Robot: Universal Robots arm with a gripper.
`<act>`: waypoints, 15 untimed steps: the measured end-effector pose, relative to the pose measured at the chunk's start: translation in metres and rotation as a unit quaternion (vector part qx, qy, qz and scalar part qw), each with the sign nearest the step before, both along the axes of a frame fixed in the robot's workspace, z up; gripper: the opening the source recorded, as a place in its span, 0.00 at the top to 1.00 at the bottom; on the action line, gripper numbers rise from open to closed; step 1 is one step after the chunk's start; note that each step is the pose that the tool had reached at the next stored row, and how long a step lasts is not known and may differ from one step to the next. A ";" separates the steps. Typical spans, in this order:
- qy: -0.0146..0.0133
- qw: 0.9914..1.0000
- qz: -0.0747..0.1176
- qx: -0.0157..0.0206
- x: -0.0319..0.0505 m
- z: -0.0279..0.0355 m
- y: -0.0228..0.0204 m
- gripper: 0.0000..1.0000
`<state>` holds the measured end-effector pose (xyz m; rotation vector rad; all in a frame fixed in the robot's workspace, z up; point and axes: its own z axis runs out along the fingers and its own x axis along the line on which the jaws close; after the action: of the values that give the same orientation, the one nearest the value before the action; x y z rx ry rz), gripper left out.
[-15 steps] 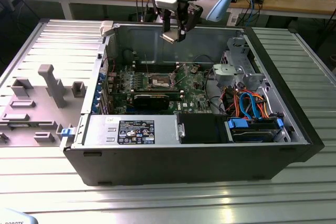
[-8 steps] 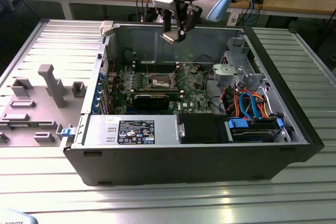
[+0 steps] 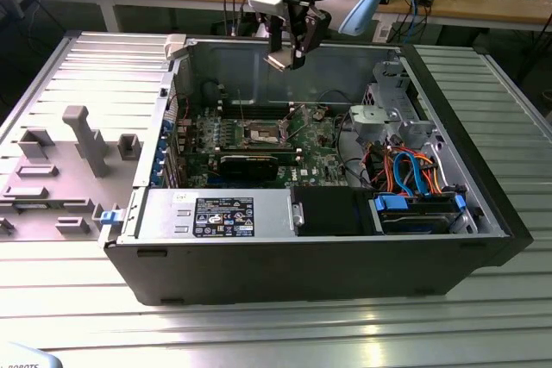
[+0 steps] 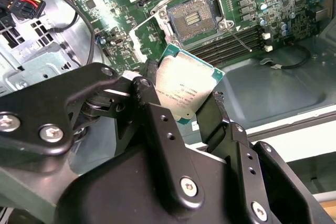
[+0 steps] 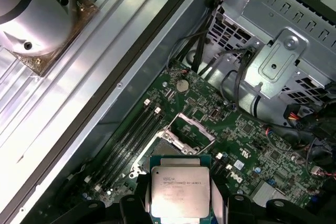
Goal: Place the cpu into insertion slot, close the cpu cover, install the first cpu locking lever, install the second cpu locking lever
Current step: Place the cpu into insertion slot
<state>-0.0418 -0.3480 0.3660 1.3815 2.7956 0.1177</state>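
Ribbed grey metal worktop [image 3: 285, 338] carries an open black computer case [image 3: 302, 273], lying on its side with its inside facing up.

The cpu [image 4: 185, 85] is up in the air, not in the case. The claw [image 4: 182, 97] is clamped on it by two opposite edges, one black finger [image 4: 151, 109] on each side, with its dull silver top showing in both wrist views. In the exterior view the claw [image 3: 289, 56] hangs above the case's far wall with the chip [image 3: 280, 60] tilted at its tip.

Below it, well apart, lies the insertion slot [image 5: 176, 144], a dark square in a silvery rim with nothing seated in it. In the exterior view the slot [image 3: 263, 134] sits near the middle of the green motherboard [image 3: 321, 151]. The cpu cover [image 5: 202, 129] stands raised at one edge of the slot, leaving the socket uncovered.

Long narrow memory slots [image 5: 131, 137] run beside the socket, and a round coin battery [image 5: 182, 85] sits farther off on the board. A long black graphics card [image 3: 248, 164] lies across the board on the near side of the slot. Toward the exterior view's right are a silvery metal drive cage [image 3: 392, 114] and a bundle of orange and blue cables [image 3: 412, 170]. A grey power supply [image 3: 216, 213] lines the case's near wall. On the worktop at the exterior view's left rests a grey moulded fixture [image 3: 78, 140].
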 end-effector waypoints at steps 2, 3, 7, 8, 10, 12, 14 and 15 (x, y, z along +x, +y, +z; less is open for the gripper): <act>0.000 1.000 -0.001 0.000 0.0000 0.0000 0.0000 0.46; 0.000 1.000 -0.001 0.000 0.0000 0.0000 0.0000 0.46; 0.000 0.999 -0.034 0.000 0.0000 -0.0004 0.0000 0.46; 0.000 0.999 -0.040 0.000 0.0000 -0.0005 0.0000 0.46; 0.000 0.999 -0.050 0.000 0.0000 -0.0005 0.0000 0.46; 0.000 0.999 -0.051 0.000 0.0000 -0.0005 0.0000 0.46; 0.000 0.999 -0.051 0.000 0.0000 -0.0005 0.0000 0.46; 0.000 0.999 -0.052 0.000 0.0000 -0.0005 0.0000 0.46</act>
<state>-0.0418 -0.3480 0.3655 1.5217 2.7174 0.1154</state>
